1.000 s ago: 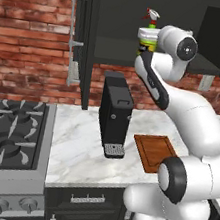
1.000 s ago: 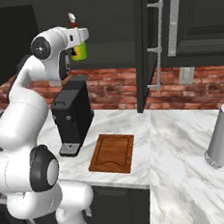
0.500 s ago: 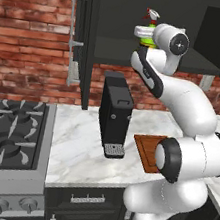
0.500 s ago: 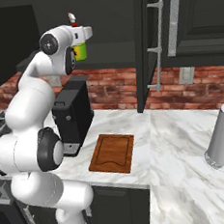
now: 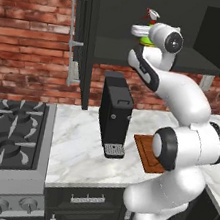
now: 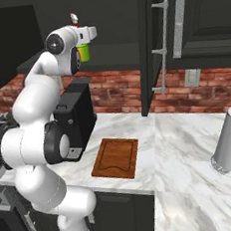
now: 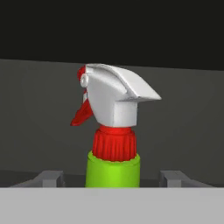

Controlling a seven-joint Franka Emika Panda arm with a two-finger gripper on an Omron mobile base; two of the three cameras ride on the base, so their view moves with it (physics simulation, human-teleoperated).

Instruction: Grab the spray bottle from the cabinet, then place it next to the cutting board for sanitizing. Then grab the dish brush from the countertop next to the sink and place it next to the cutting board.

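My pincer [image 7: 112, 181] is up inside the cabinet [image 5: 157, 54], its two fingertips [image 7: 49, 178] standing either side of the spray bottle [image 7: 113, 131] — one at about 8 o'clock of the green body in the hand view, the other at 4 o'clock. There is a visible gap between each tip and the green plastic, so I read the jaws as open around the bottle, not yet clamped on it.

The bottle stands upright on the dark shelf, its red collar and white trigger nozzle rising above my fingers toward 12 o'clock, the red trigger pointing to 9 o'clock. From the right base view the green body shows just past the hand, at 3 o'clock of the wrist.

Handling, as I judge it: a small plastic bottle, light, with stiff but smooth walls — slippery if squeezed lightly, and top-heavy with that nozzle. I would take hold on the round green body just below the red collar, not on the trigger head, which could turn or fire. A centred squeeze should keep it from twisting.

Below the cabinet, the black coffee machine [image 6: 75, 119] sits on the marble worktop [image 6: 191, 155], and the cutting board [image 6: 115, 157] lies flat just beside it, at 4 o'clock of the machine in the right base view.
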